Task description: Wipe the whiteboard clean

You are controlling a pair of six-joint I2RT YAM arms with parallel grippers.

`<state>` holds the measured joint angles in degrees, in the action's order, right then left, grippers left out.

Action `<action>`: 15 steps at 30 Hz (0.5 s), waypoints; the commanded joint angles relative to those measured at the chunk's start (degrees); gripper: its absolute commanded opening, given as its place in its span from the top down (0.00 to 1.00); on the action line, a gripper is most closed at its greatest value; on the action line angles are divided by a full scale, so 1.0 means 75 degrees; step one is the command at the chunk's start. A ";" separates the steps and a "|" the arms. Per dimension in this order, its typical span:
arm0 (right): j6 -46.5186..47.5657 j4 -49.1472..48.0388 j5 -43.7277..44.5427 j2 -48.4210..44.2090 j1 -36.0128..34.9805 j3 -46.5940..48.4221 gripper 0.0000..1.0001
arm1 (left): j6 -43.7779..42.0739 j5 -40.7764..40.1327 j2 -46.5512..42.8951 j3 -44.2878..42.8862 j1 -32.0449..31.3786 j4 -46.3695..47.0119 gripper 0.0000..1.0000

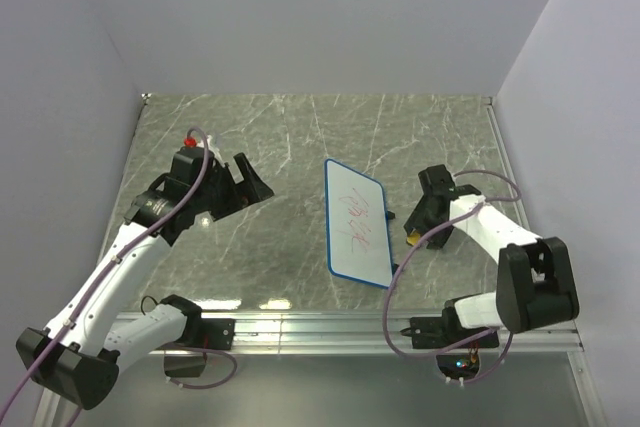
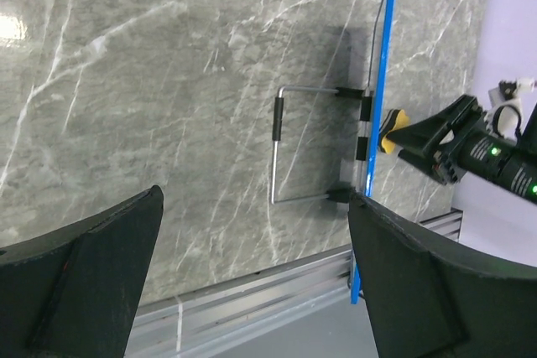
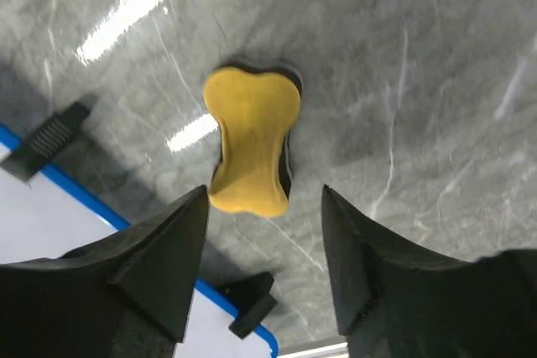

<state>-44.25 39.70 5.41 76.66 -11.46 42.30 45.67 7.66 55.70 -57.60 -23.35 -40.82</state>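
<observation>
Two hands are in play, and neither holds anything. My right hand (image 3: 264, 203) hangs low over the yellow eraser (image 3: 252, 144) with its fingers spread apart. The eraser lies flat on the table (image 1: 280, 127) at the mouth of the gap, and I cannot tell whether either finger touches it. The whiteboard (image 1: 357, 222) stands mid-table just beside the eraser. It is propped at a tilt on a wire stand (image 2: 281, 157), and its scribbled red face is turned toward my right arm. My left hand (image 1: 255, 182) is also open, well apart from the board on the stand side. Hazard one: the eraser sits low, so closing too high would pinch only its top and let it slip, while closing too low would drive my fingertips into the table. Hazard two: the blue frame is near, and a swing of the right hand could knock it. Hazard three: with nothing bracing the back, wiping pressure could push the board over or slide it on the stand.
</observation>
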 commanded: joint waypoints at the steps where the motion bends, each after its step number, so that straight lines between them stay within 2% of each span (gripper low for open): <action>1: 0.0099 -0.0290 0.0462 0.0312 0.0052 0.0476 0.38 | -0.0242 -0.0142 -0.0196 -0.0265 -0.0038 -0.0158 0.03; 12: 0.0368 -0.0360 0.0814 0.1180 0.0368 0.0700 0.50 | -0.0195 -0.0283 -0.0314 -0.0265 -0.0038 -0.0335 0.03; 14: 0.0427 -0.0383 0.0814 0.1204 0.0403 0.0664 0.53 | -0.0195 -0.0283 -0.0279 -0.0288 -0.0038 -0.0347 0.03; 15: 0.0462 -0.0430 0.0814 0.1204 0.0415 0.0595 0.59 | -0.0206 -0.0272 -0.0279 -0.0277 -0.0038 -0.0335 0.03</action>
<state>-42.02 37.71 9.10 85.56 -8.97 45.54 45.04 6.20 54.41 -57.65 -23.44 -42.96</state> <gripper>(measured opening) 0.459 0.973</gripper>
